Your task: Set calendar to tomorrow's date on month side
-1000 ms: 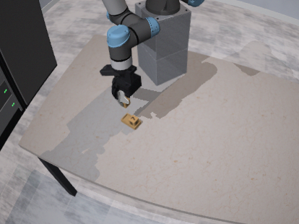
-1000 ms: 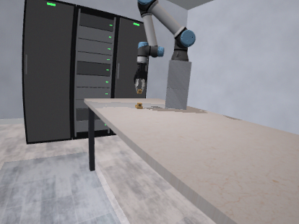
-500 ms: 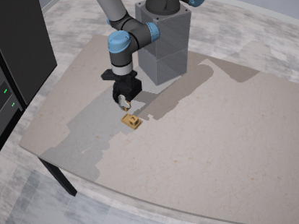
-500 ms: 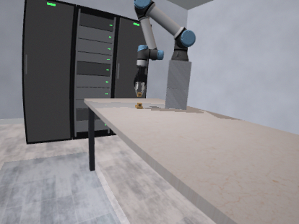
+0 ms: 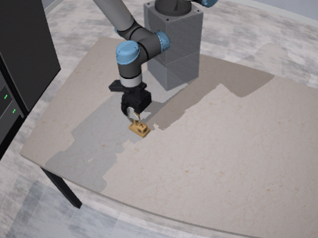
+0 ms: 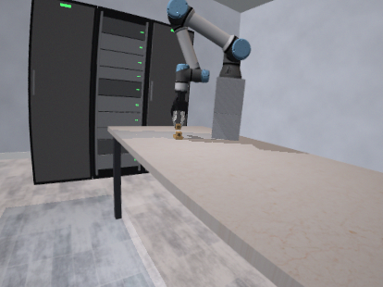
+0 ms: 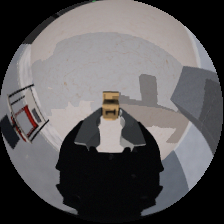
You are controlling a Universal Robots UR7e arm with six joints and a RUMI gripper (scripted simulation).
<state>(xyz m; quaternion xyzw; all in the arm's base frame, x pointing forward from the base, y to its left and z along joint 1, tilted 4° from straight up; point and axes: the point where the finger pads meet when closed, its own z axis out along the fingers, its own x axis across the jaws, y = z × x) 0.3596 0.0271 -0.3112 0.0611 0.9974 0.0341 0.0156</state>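
Gripper: the gripper (image 5: 135, 115) points straight down, clenched on 1 small tan cube (image 7: 110, 106) pinched between its fingertips.
Cube: held just above the calendar tray (image 5: 140, 129); the wrist view shows it sticking out past the fingertips, its face too blurred to read any digit.
Tray: a small tan holder on the bench (image 5: 230, 156), toward the edge nearest the grey pedestal (image 5: 174, 56) and well in from every corner; a dark mark shows on it, unreadable.
Bench edges: the near-left corner sits over a black leg (image 5: 63, 188); the long front edge curves away to the right.
Open room: bare bench surface spreads wide to the right and front of the tray.
Tight side: the pedestal stands near, behind the gripper; dark server cabinets (image 6: 65, 91) stand beyond the left edge.
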